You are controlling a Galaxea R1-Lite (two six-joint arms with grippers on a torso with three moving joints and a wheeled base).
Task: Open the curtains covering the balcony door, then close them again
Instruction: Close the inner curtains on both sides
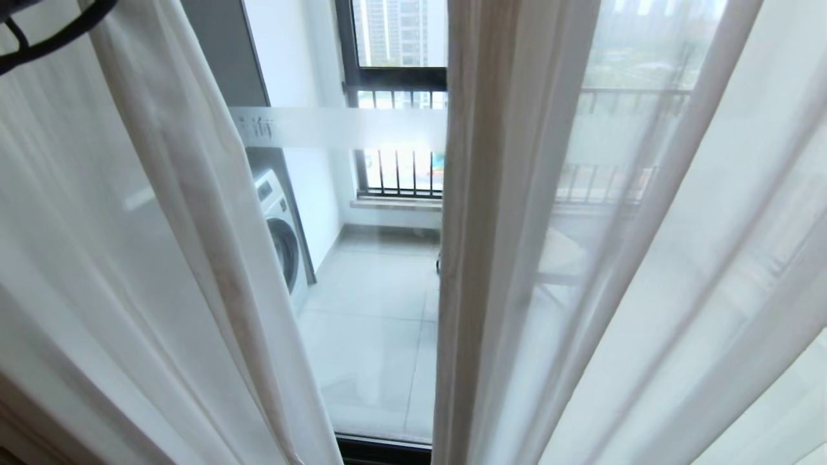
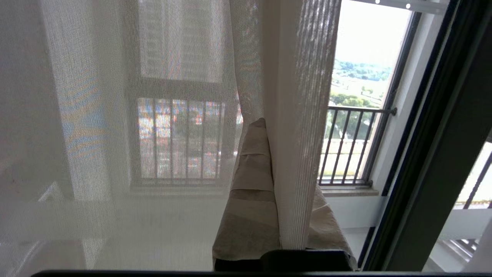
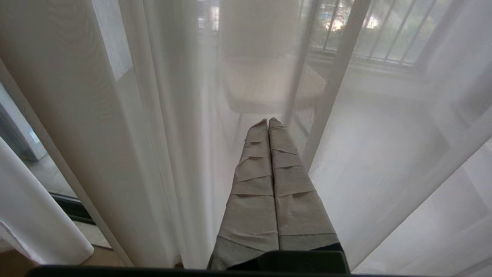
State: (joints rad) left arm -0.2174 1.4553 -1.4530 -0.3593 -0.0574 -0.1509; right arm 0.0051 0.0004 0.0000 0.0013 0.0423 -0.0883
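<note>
I am looking down from the robot's head at the white sheer curtains (image 1: 161,271), which hang parted with a tall gap between them. Through that gap I see the glass of the balcony door (image 1: 375,323), its frosted band (image 1: 336,128) running across and its black bottom track at the floor.

In the left wrist view, my left hand (image 2: 265,127) is clenched on a pleated edge of the sheer (image 2: 296,154); the fold runs between its taped fingers (image 2: 250,200). My right hand (image 3: 268,122) is shut on nothing, with fingers pressed together, pointing into the sheer folds near the floor.

I judge the step in hand is drawing this panel sideways along its rail. To do it well I would keep the grip firm on the folded hem, pull level rather than downward, and move slowly so the thin fabric slides instead of slipping free or tearing.

Beyond the glass stand a washing machine (image 1: 281,232) on the left, a tiled balcony floor (image 1: 368,336), and a black-railed outer window (image 1: 397,171). Loose sheer folds hang close around both arms and could snag. A dark cable (image 1: 52,35) crosses the upper left corner.
</note>
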